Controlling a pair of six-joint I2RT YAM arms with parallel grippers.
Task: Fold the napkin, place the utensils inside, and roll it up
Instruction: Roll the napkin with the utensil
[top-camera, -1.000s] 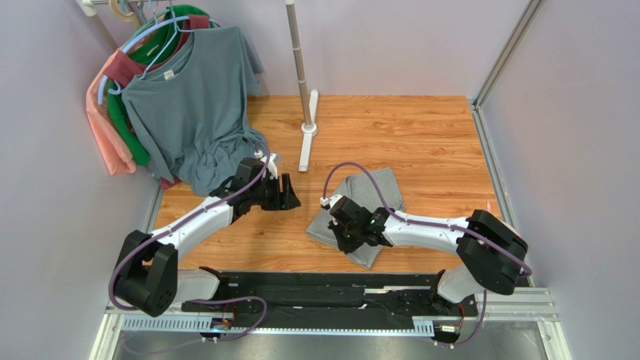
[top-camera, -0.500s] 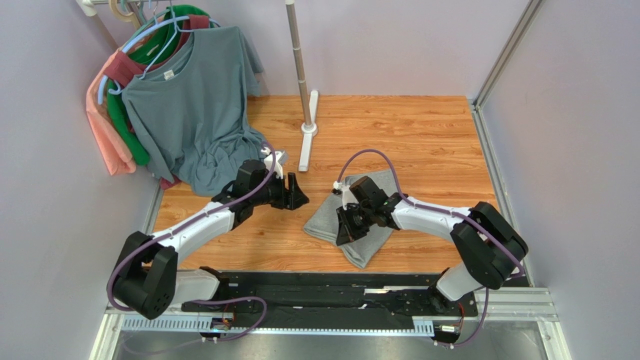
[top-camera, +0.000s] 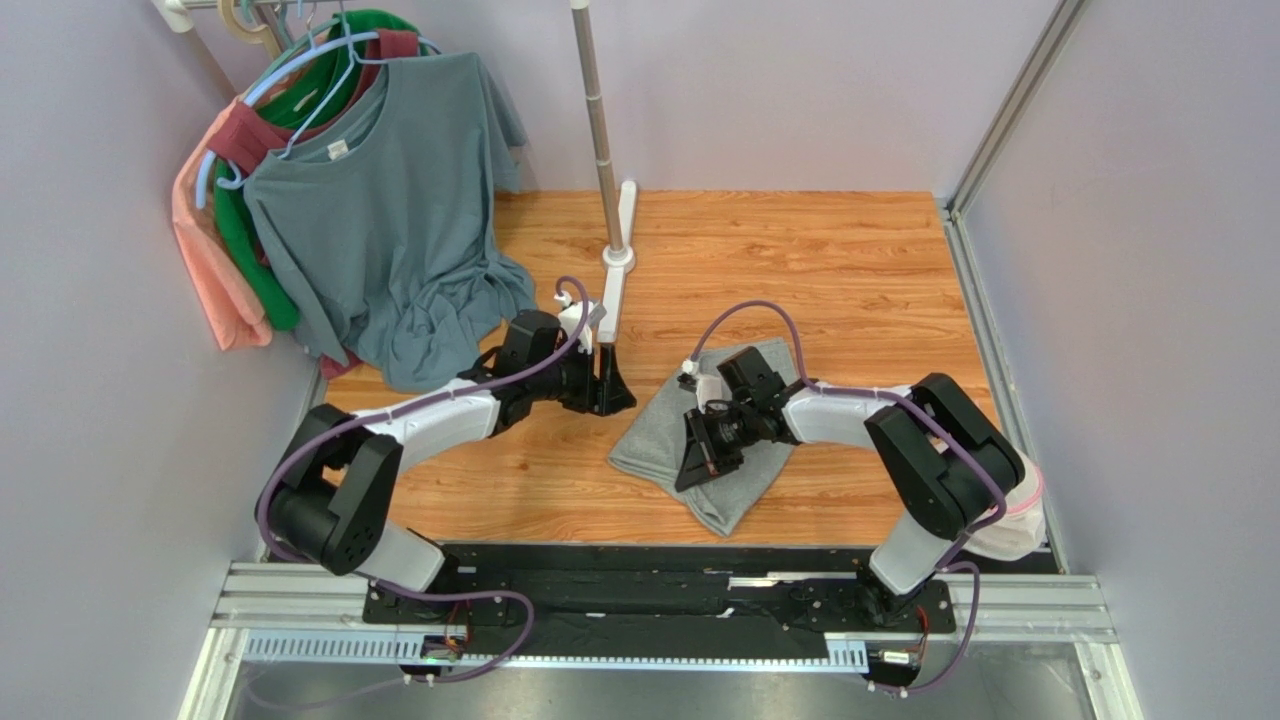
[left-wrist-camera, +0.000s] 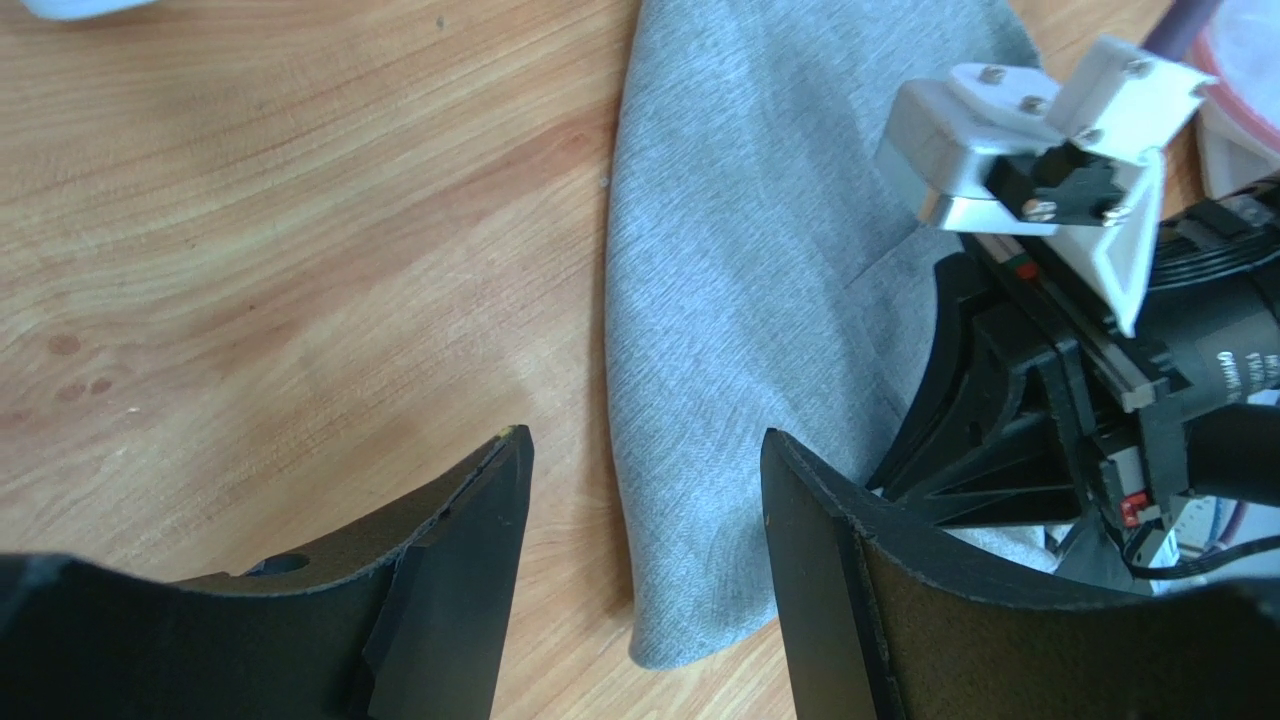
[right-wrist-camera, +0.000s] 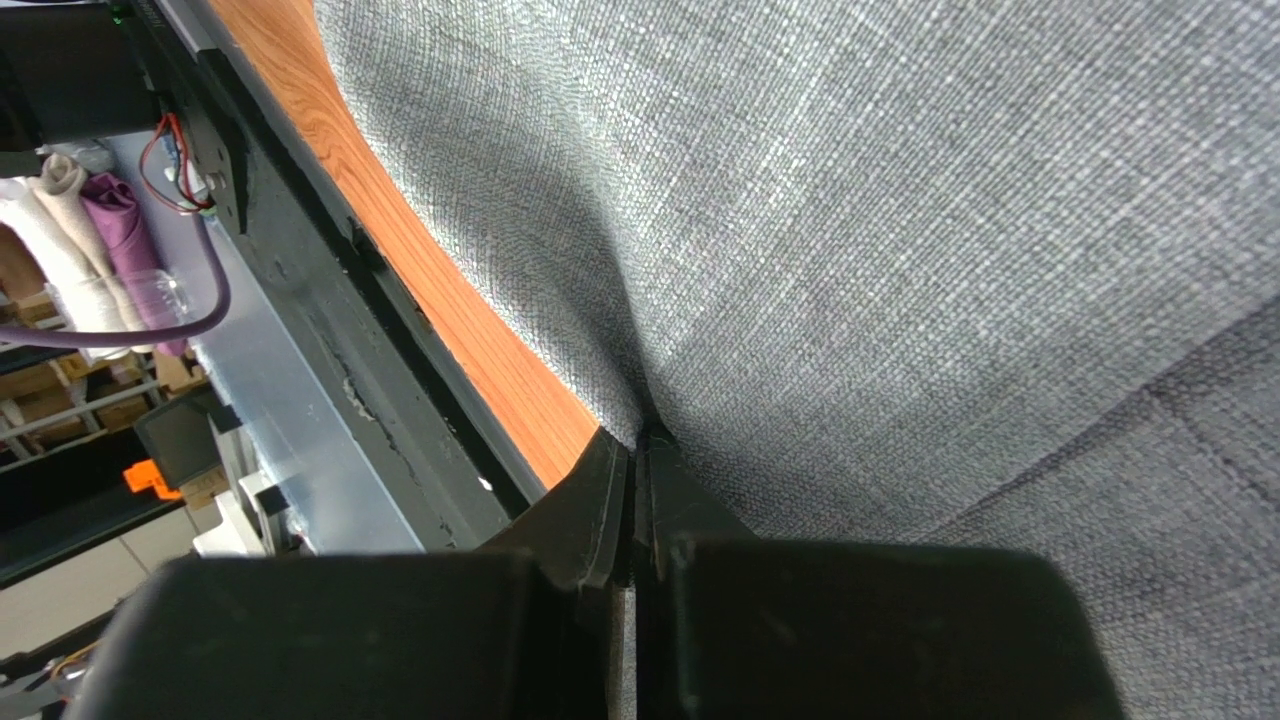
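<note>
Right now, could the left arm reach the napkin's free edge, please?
Probably yes: the left gripper hangs open right at the edge of the napkin with nothing between, and the right gripper pinches the cloth farther along.

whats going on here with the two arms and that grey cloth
The right gripper is shut on a pinch of the grey napkin, which lies partly folded over on the wooden table. The left gripper is open and holds nothing, poised just beside the napkin's left edge. No fork shows in any view.
</note>
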